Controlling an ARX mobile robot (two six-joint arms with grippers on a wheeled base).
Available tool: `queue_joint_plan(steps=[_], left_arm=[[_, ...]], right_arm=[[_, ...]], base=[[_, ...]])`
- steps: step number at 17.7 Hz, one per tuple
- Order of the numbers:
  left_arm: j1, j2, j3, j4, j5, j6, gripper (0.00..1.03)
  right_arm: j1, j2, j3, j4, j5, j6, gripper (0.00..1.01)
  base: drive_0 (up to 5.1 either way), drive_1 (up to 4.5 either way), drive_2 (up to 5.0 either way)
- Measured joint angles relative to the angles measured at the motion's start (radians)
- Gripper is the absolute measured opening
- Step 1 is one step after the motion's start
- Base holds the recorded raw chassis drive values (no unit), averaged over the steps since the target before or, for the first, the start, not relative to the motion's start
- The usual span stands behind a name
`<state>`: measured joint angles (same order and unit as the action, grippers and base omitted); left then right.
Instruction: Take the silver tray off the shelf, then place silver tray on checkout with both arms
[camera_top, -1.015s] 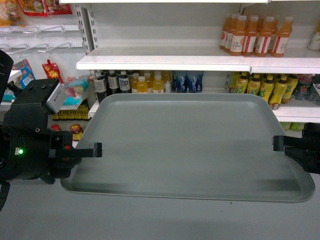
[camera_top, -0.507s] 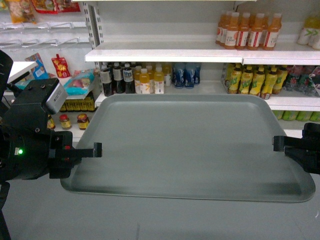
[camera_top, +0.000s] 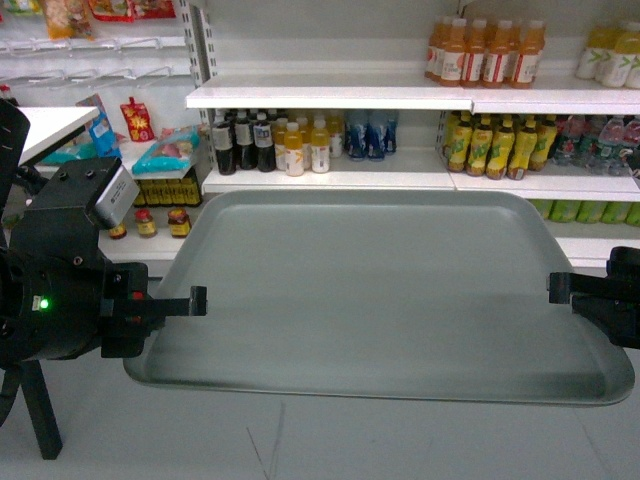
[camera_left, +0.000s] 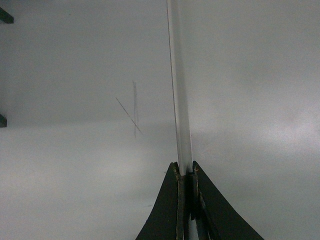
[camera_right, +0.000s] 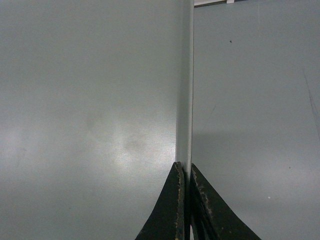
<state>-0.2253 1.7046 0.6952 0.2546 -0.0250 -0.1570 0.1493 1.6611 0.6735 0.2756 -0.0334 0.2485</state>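
Head view has the tray (camera_top: 380, 290) held level in the air between the two arms, well in front of the shelf (camera_top: 330, 97) and above the grey floor (camera_top: 420, 445). Left tool (camera_top: 196, 299) pinches the tray's left rim, a green light glowing on its black housing; right tool (camera_top: 556, 286) pinches the right rim at about the same height. Behind the tray, rows of bottles (camera_top: 300, 145) stand on the shelving, orange drinks on the top right board, snack packets hanging at far left. A black stand leg (camera_top: 40, 420) shows at lower left. No tabletop with scanner or register can be seen here.

Left wrist view gives what the head camera cannot: the tray's rim (camera_left: 179, 95) seen edge-on, a thin pale strip running straight up the picture, with the left tool's (camera_left: 185, 172) two dark fingers (camera_left: 170, 210) closed tight on either side of it. The floor, with faint scratch marks, lies on one side.

Right wrist view shows the same story: the right tool (camera_right: 184, 172) clamped on the rim (camera_right: 186, 85), the tray's flat matte face filling the left half, floor at right.
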Motion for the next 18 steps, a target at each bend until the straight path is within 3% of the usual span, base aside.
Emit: queue_joint_plan(steps=[7, 12, 18], left_arm=[[0.000, 0.000, 0.000, -0.001, 0.001, 0.000, 0.03], [0.001, -0.002, 0.000, -0.006, -0.001, 0.000, 0.03], [-0.006, -0.002, 0.000, 0.003, 0.002, 0.000, 0.03]], right_arm=[[0.000, 0.000, 0.000, 0.000, -0.001, 0.002, 0.04], [0.001, -0.001, -0.001, -0.002, -0.001, 0.003, 0.04], [-0.006, 0.000, -0.001, 0.000, -0.003, 0.002, 0.04]], base=[[0.0, -4.28, 4.3], [0.0, 0.00, 0.0], [-4.6, 2.38, 2.4]])
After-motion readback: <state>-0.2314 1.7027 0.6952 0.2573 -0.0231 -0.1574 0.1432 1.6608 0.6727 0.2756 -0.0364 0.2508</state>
